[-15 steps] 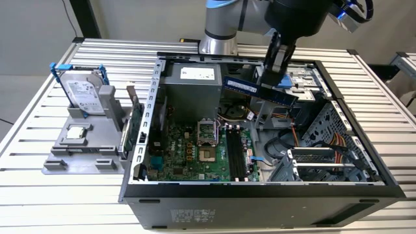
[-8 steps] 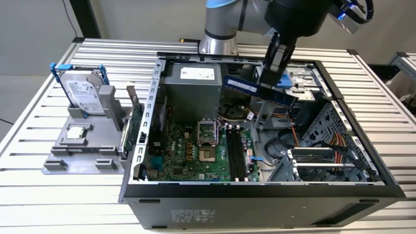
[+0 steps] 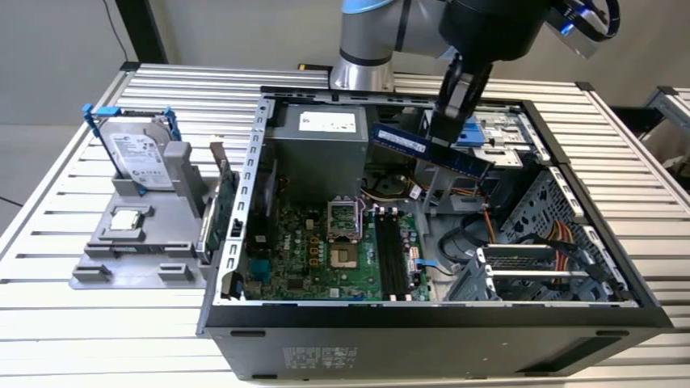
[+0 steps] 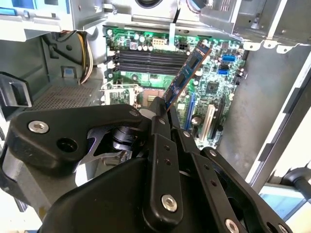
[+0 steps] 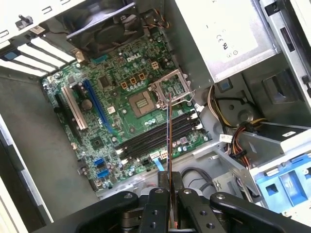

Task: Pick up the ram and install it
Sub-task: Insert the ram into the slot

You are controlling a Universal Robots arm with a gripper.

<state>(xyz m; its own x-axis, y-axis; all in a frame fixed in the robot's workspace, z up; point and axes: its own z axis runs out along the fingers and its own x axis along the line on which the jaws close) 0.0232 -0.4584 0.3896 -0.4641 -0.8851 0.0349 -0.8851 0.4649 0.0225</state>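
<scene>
The ram (image 3: 405,143) is a long dark-blue stick with a white label, and my gripper (image 3: 447,129) is shut on it. It hangs tilted in the air above the open computer case, over the motherboard (image 3: 323,250). In the second wrist view the ram (image 4: 187,74) juts out from the gripper (image 4: 161,108) towards the black memory slots (image 4: 146,58). In the first wrist view the ram (image 5: 168,141) shows edge-on as a thin line rising from the gripper (image 5: 170,188) over the memory slots (image 5: 155,138). The slots (image 3: 390,259) lie well below the ram.
A silver hard drive in a blue frame (image 3: 140,153) stands in a grey holder on the exterior view's left, with a green card (image 3: 221,214) beside the case wall. Inside the case are the power supply (image 3: 318,141), cable bundles (image 3: 539,242) and a drive cage (image 3: 496,133).
</scene>
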